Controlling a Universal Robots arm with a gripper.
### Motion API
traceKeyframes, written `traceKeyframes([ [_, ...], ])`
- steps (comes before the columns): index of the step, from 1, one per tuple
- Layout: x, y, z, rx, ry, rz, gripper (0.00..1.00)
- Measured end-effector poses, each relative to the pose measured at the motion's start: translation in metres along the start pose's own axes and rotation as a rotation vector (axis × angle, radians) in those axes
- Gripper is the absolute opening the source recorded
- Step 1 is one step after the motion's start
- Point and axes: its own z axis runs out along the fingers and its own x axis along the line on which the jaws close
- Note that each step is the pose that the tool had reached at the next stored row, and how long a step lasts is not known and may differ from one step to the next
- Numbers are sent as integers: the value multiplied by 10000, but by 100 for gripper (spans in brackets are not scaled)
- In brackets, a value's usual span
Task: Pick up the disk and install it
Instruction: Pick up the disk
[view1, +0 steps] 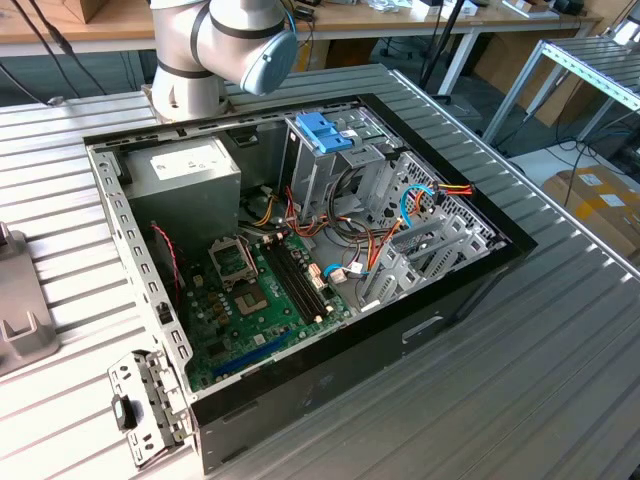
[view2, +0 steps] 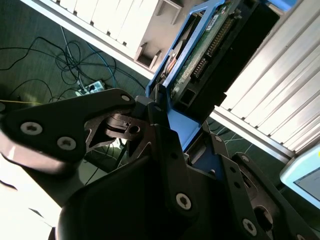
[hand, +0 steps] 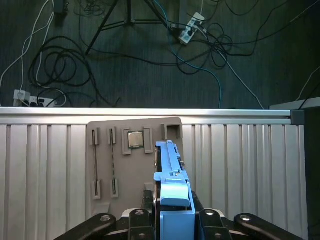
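ribbed table (hand: 50, 165) lies below the jaws, which clamp one end of the disk (hand: 172, 180), its long axis running straight out from them.

Gripper (hand: 173, 220) clamped on the disk (hand: 170, 165) from both sides

The black claw (view2: 182, 127) grips the disk (view2: 202, 52) by the end of its blue carrier, one finger pressed on each side of the frame. The disk's green circuit board and dark body are in sight. Behind it run the ribbed metal slats of the table (view2: 280, 85). On the dark floor (view2: 30, 30) lie tangled cables (view2: 75, 55) and a power strip (view2: 92, 88).
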Motion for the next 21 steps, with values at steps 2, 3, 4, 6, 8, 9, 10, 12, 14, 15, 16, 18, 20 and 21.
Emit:
traceKeyframes([
  [2,-3,2,-21,0,0,-1,37],
  [3,-4,2,-28,0,0,-1,37],
  [4,-6,3,-40,0,0,-1,37],
  [6,-8,5,-58,1,-1,-1,37],
  [8,-11,6,-77,0,0,-1,37],
  [9,-12,6,-85,0,0,-1,37],
  [10,-13,7,-92,1,0,-1,37],
  [12,-16,8,-107,0,0,-1,37],
  [14,-19,9,-127,0,0,-2,37],
  [15,-20,10,-135,0,0,-2,37],
  [16,-22,11,-147,0,-1,-2,37],
  [18,-25,12,-167,0,0,-2,37],
  [20,-27,13,-186,0,0,-2,37],
  [21,-29,14,-194,0,0,-2,37],
])
